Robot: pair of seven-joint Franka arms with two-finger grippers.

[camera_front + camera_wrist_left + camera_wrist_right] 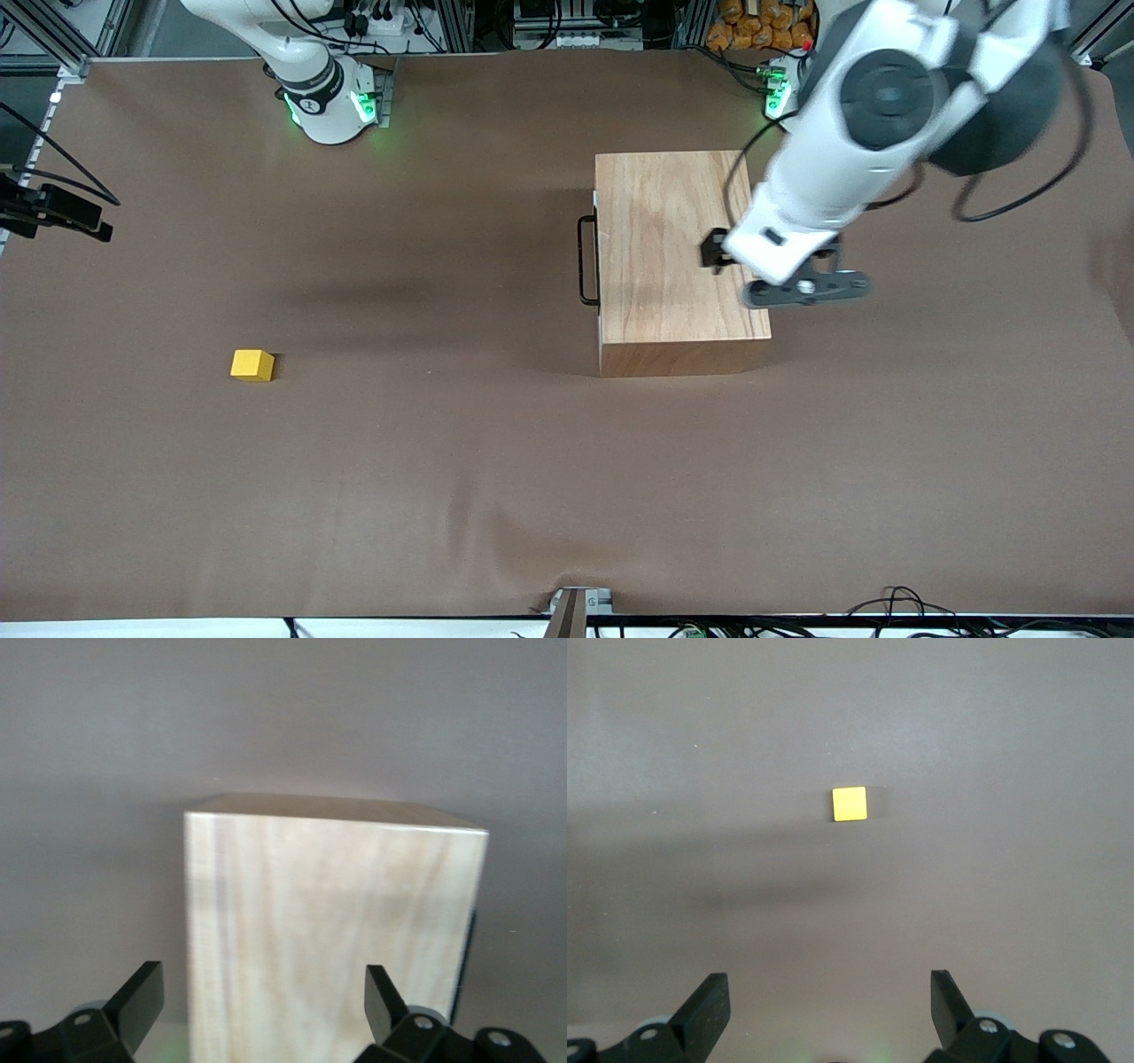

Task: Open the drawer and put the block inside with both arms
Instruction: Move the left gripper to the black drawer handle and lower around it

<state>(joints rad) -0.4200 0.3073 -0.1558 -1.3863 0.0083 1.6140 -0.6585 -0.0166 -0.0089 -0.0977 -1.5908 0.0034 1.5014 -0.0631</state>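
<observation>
The wooden box (678,257) stands toward the left arm's end of the table, its drawer shut. The drawer's black handle (587,260) faces the right arm's end. My left gripper (716,252) hangs open over the box top, nothing in it; in the left wrist view (264,992) its fingers (142,997) straddle the box (337,930) from above. The yellow block (252,364) lies alone on the brown mat, toward the right arm's end and nearer the front camera than the box. My right gripper (831,992) is open and empty, high over the mat, with the block (850,804) well below it. It shows at the left edge of the front view.
Brown mat (496,461) covers the table. My black right gripper with cables (53,211) hangs high over the table at the right arm's end. A metal bracket (576,602) is at the near edge. Both green-lit arm bases (332,106) stand along the back.
</observation>
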